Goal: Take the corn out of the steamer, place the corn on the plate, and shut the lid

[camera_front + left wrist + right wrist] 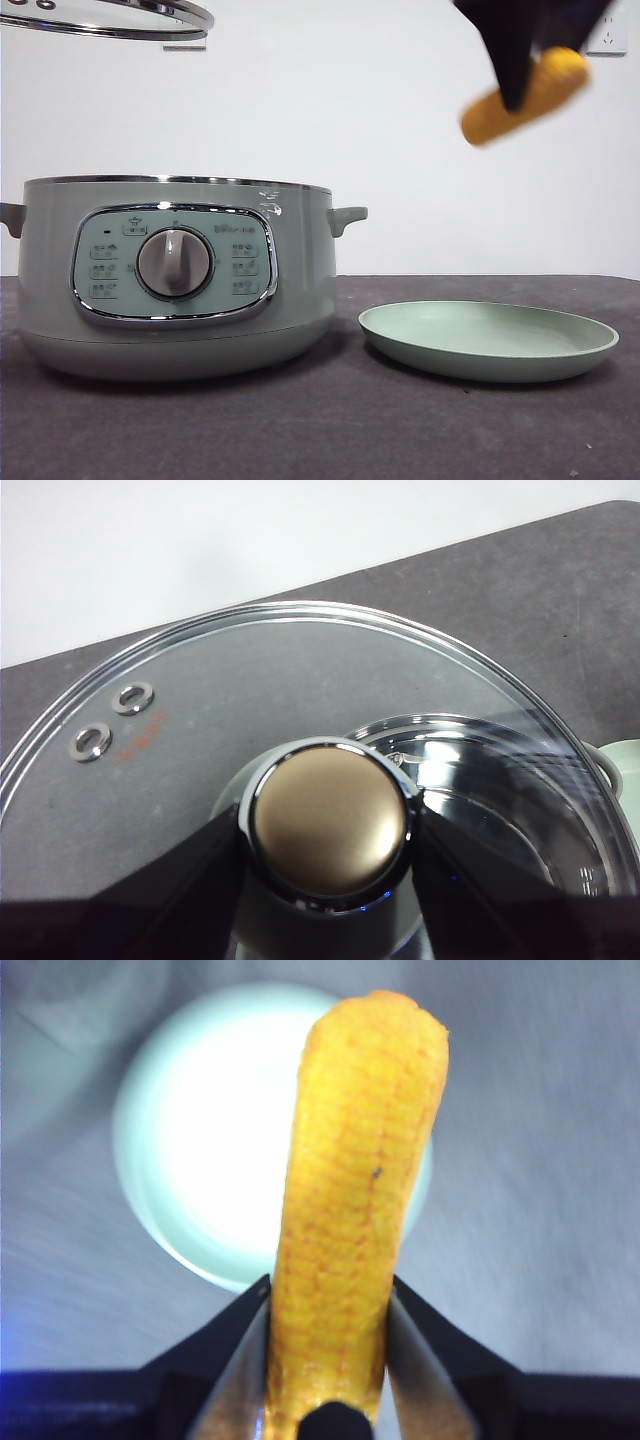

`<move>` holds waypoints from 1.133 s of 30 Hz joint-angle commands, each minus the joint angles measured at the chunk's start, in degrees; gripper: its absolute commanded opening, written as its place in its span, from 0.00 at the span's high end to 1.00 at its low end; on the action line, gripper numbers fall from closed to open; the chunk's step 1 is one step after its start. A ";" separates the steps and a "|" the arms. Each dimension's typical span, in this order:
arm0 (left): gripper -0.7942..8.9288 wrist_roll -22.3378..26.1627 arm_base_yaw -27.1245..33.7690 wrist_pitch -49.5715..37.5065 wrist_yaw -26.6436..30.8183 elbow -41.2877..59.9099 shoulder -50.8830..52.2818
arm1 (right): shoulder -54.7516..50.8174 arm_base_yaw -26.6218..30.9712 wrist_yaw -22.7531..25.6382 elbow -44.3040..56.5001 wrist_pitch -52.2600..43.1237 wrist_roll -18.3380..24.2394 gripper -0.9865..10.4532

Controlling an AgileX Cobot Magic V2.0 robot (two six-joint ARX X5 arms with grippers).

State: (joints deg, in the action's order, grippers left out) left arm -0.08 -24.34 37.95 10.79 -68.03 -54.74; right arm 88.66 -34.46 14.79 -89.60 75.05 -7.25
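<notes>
On the bench (330, 430), the plate (488, 342) lies right of the open steamer (170, 275). High above it, the right gripper (325, 1360) has its jaws clamped around the corn (525, 95), which looks stiff, light and glossy, best gripped mid-cob. The left gripper (330, 855) pinches the lid (200, 710) by its knob above the steamer; the glass looks fragile.

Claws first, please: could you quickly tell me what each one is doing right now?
Left claw: closed on the lid knob, lid held above the steamer.
Right claw: closed on the corn, above the plate.

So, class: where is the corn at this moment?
The corn is in the air at the front view's upper right, clamped in the right end effector, above the plate, right of the steamer.
</notes>
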 commanded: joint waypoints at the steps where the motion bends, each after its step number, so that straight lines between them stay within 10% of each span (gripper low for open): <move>1: 0.93 -0.35 -0.09 -3.74 -1.51 -0.81 0.61 | -3.89 0.28 0.17 9.66 -6.34 -2.40 0.93; 16: 0.93 -1.57 -0.09 -3.87 -5.11 -0.81 0.46 | -7.04 0.94 -2.23 33.75 -40.44 -2.08 0.93; 31: 0.93 -1.90 -0.09 -3.56 -5.20 -0.81 0.46 | 5.77 4.59 -8.68 34.05 -44.44 0.68 0.90; 34: 0.93 -1.90 -0.09 -3.56 -5.20 -0.81 0.44 | 5.81 4.74 -8.66 34.05 -44.94 0.50 0.74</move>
State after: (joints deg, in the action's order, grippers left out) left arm -1.58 -24.45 36.82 5.43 -68.03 -54.89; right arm 94.13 -29.78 6.04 -56.12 30.28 -6.85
